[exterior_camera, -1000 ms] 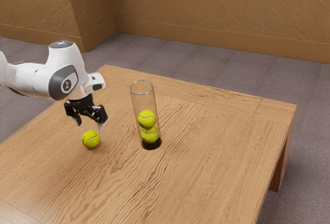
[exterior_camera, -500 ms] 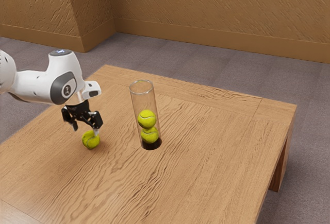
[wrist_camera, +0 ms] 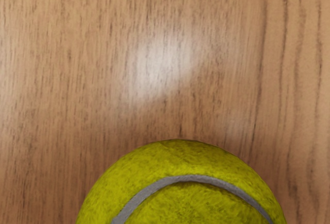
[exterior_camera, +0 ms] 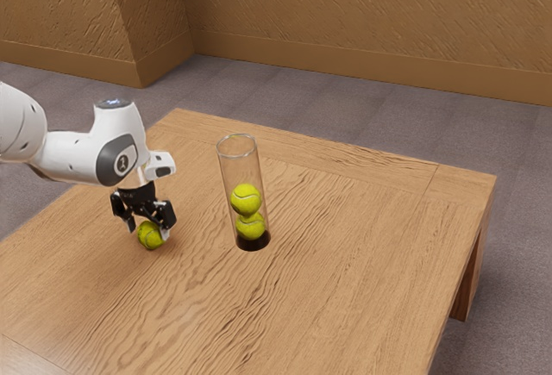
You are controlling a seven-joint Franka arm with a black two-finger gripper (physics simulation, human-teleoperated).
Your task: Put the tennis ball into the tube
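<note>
From my station I'm losing the top of the loose tennis ball (exterior_camera: 149, 239) in the exterior view, where the gripper (exterior_camera: 147, 232) is covering it; whether both fingers are touching it, I'm not managing to tell. The wrist view's lower edge is cutting off the rest of that ball, and a pale glare (wrist_camera: 162, 62) is washing out some wood grain. Inside the tube (exterior_camera: 228, 172), the upper ball (exterior_camera: 246, 198) is hiding part of the lower ball (exterior_camera: 251, 227). The exterior view's left edge is cropping the arm (exterior_camera: 73, 155), its emblem (exterior_camera: 122, 164) is showing too small for me to read, and the table (exterior_camera: 345, 254) is running out of frame below.
</note>
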